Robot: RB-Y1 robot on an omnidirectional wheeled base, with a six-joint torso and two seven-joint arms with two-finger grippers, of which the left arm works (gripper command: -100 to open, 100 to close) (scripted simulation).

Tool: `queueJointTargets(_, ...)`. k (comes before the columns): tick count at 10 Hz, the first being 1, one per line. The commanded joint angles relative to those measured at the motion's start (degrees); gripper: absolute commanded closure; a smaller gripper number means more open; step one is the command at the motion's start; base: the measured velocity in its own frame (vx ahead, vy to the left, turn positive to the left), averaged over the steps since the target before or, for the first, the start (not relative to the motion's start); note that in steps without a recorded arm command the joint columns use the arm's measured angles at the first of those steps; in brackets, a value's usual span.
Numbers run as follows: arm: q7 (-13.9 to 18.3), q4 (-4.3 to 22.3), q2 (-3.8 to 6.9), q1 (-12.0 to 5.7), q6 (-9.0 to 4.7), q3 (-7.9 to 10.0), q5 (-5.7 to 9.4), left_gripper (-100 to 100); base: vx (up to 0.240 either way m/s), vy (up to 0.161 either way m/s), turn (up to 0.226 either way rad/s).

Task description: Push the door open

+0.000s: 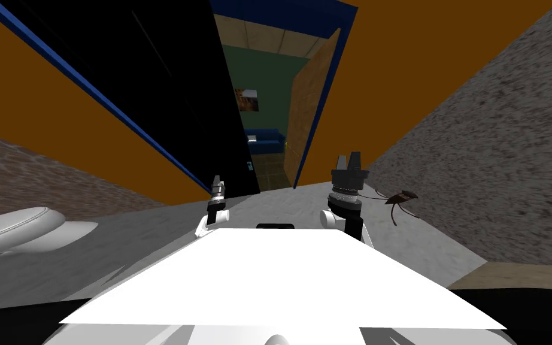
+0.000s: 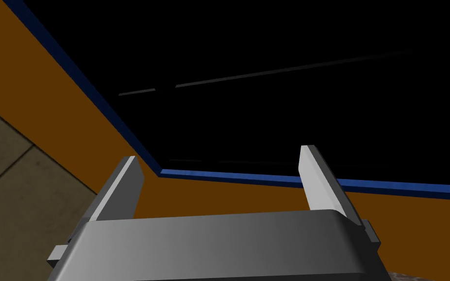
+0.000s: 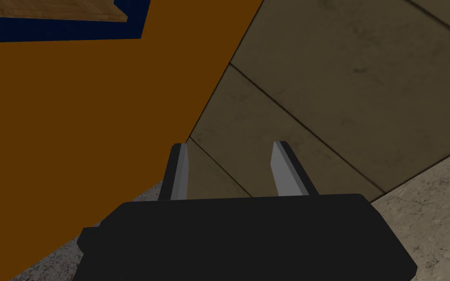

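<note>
Orange wall [image 1: 448, 78]: flat, plain. A thin, straight-edged blue frame [image 1: 89, 90] cuts a tall opening in it, and most of that opening is a black area [image 1: 167, 78]. Floor [image 1: 281, 203] is grey, speckled, and runs open to the threshold. Door [image 1: 309, 102] is a flat wood-grain slab, ajar at the frame's right side and swung away from the robot (the gap shows a green wall [image 1: 269, 72] and a blue sofa [image 1: 266, 142]). Left pincer [image 1: 217, 185] has its fingers spread and empty, pointing at a corner of the frame. Right pincer [image 1: 348, 160] is parted, holds nothing, and sits short of the door.
</note>
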Motion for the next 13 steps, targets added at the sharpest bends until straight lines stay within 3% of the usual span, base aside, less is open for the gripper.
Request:
queueJointTargets(1,0.24,2.34,-0.08,-0.75,-0.42,1.16,-0.16,-100,0.085,0.032,-0.178)
queueJointTargets(3,0.35,4.13,-0.09,-1.38,-0.80,1.91,-0.25,-100,0.075,0.043,-0.108)
queueJointTargets(11,1.20,17.77,-0.48,-6.21,-3.71,7.68,-0.95,-100,0.079,0.045,-0.150)
queueJointTargets(13,1.30,19.40,-0.56,-6.79,-4.05,8.37,-1.03,-100,0.066,0.047,-0.086)
